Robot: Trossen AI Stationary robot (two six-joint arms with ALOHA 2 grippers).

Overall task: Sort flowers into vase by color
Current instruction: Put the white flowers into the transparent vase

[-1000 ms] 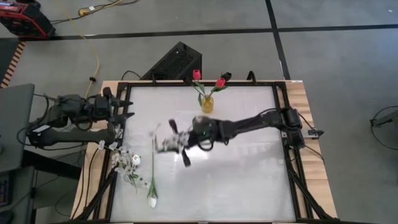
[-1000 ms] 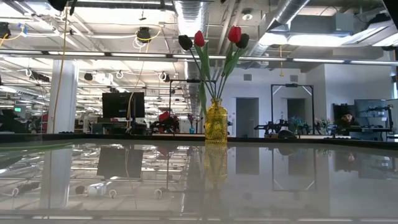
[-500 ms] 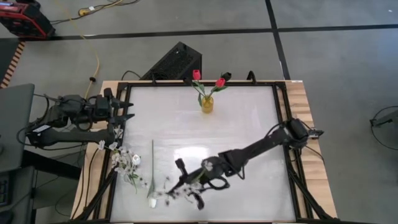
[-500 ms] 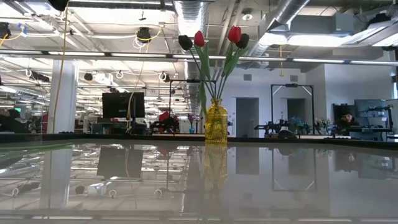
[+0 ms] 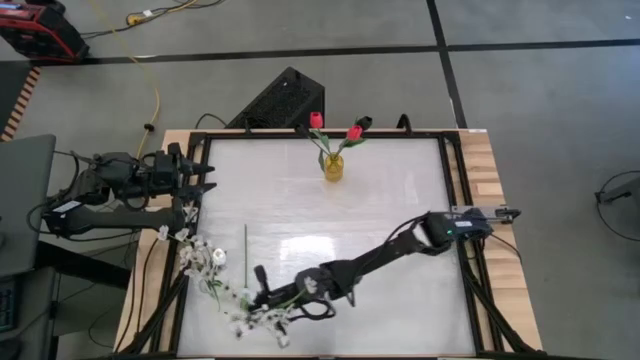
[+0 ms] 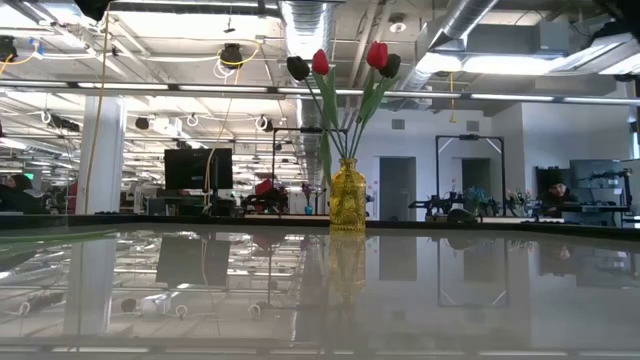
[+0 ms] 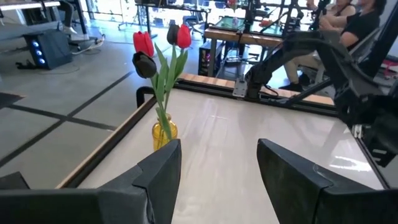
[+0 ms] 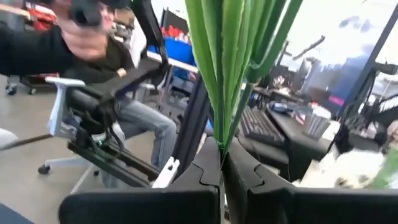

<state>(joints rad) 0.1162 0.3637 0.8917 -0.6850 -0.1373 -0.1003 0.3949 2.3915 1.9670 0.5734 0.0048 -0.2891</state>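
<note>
In the high view my right gripper (image 5: 287, 300) reaches over the near-left part of the table, shut on a bushy spray of tiny white blossoms (image 5: 252, 318). More white flowers (image 5: 204, 259) lie on the table by its left edge, and a thin green stem (image 5: 246, 245) lies beside them. A yellow vase (image 5: 332, 167) with two red tulips (image 5: 354, 132) stands at the far middle and also shows in the low view as the vase (image 6: 347, 196). My left gripper (image 5: 203, 184) waits open at the far-left edge; its wrist view shows its gripper (image 7: 219, 163) facing the vase (image 7: 163, 132). My right gripper pinches the spray's green stems (image 8: 222, 134) between its two shut fingers (image 8: 205, 168), which lie across them. The long green leaves (image 8: 229, 56) stand out beyond the fingers. In the high view the blossom end (image 5: 250, 320) lies past the gripper toward the table's near-left corner; whether it touches the table I cannot tell.
The table (image 5: 400, 190) has a raised dark frame with wooden strips along its left and right sides. The right arm (image 5: 400, 250) slants across the near-right half. A seated person (image 8: 118, 68) shows in the room beyond. Bare tabletop lies in the middle and far right.
My right gripper has carried the white spray from the table's middle toward the near edge and then left, toward the loose white flowers, staying shut. The spray now sits by the near-left corner. The vase and the left arm have kept still.
</note>
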